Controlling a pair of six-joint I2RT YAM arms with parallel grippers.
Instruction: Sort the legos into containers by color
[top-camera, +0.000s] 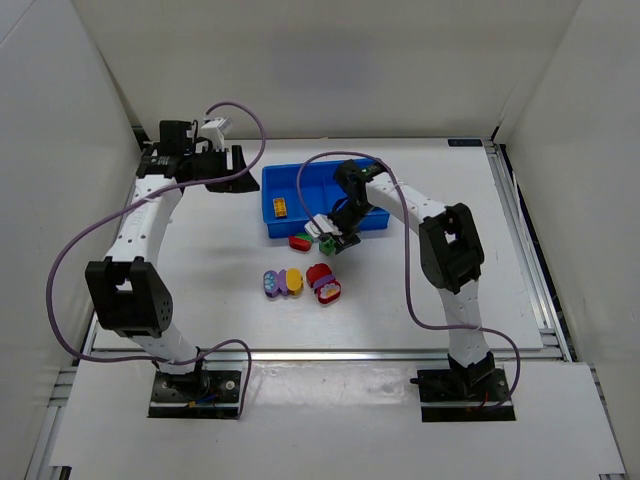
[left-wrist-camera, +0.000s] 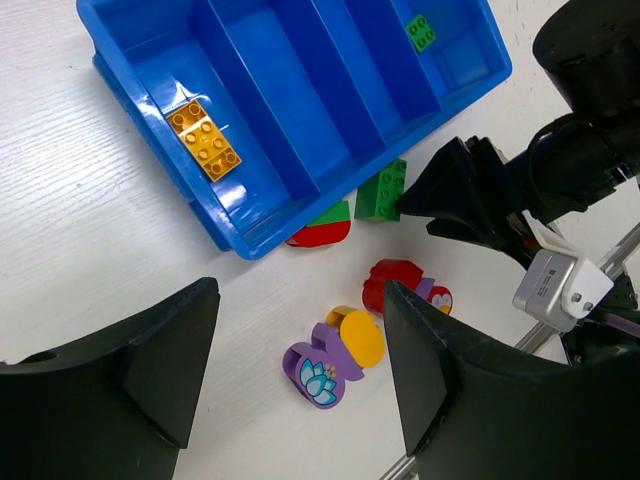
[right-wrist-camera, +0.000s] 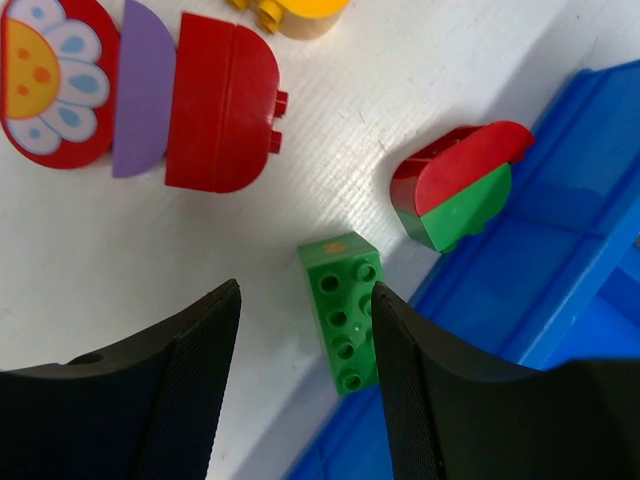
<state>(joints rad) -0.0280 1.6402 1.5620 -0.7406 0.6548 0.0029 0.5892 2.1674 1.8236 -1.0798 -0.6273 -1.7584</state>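
The blue tray (top-camera: 275, 178) holds a yellow-orange brick (top-camera: 281, 208) in its left compartment and a small green brick (left-wrist-camera: 420, 32) in its right one. A green brick (right-wrist-camera: 345, 310) lies on the table against the tray's near wall, next to a red-and-green rounded brick (right-wrist-camera: 455, 195). My right gripper (right-wrist-camera: 305, 290) is open and low over the green brick, one finger on each side of it. A purple-and-yellow piece (top-camera: 281, 283) and a red-and-purple flower piece (top-camera: 324, 283) lie nearer. My left gripper (top-camera: 232, 170) is open and empty, left of the tray.
White walls enclose the table on three sides. Purple cables loop from both arms. The right arm reaches across the tray's near right corner (top-camera: 375, 225). A metal rail runs along the table's near edge (top-camera: 320, 353).
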